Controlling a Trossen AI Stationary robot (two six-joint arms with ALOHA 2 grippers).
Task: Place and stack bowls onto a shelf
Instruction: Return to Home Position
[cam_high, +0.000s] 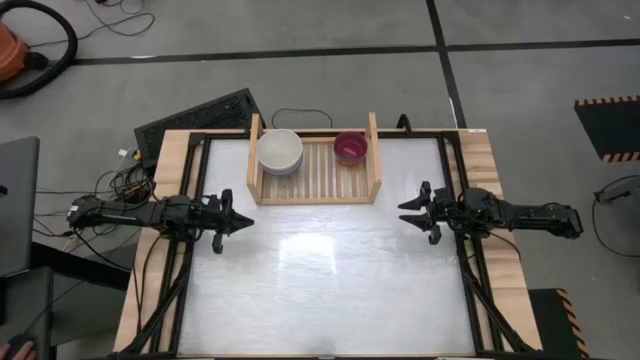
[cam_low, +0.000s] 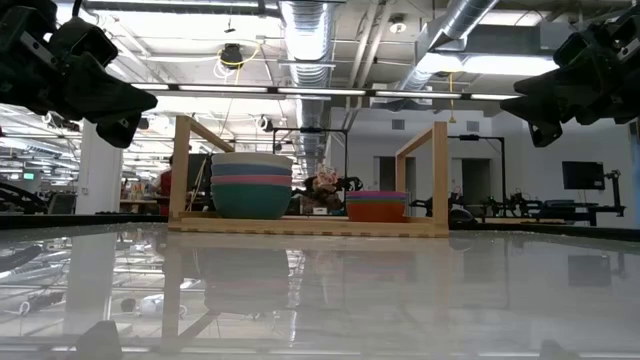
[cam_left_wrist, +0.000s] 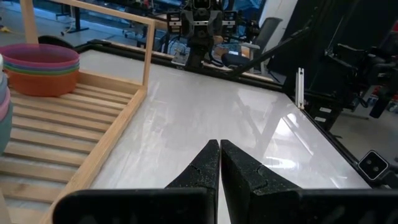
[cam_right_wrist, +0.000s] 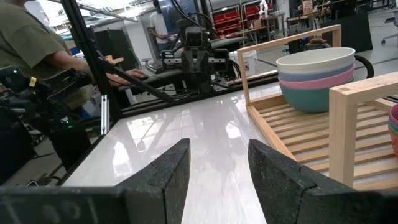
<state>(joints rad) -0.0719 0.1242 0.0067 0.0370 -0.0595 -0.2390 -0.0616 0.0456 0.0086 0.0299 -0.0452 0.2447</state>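
Note:
The wooden shelf (cam_high: 315, 190) stands at the table's far edge. On its slatted base sit two stacks: the larger bowls (cam_high: 280, 152) (cam_low: 251, 185) (cam_right_wrist: 316, 78), cream-white on top over blue, pink and teal, at its left end, and the smaller bowls (cam_high: 350, 148) (cam_low: 377, 206) (cam_left_wrist: 39, 68), magenta over olive-green and red-orange, right of the middle. My left gripper (cam_high: 243, 222) (cam_left_wrist: 219, 163) hovers shut near the table's left edge, in front of the shelf. My right gripper (cam_high: 405, 212) (cam_right_wrist: 219, 165) hovers open near the right edge, pointing left.
A wide bare stretch of the white tabletop (cam_high: 330, 290) lies in front of the shelf, between the two arms. The table's black frame (cam_high: 455, 170) runs along its sides. A person (cam_right_wrist: 31, 43) sits beyond the table's left side.

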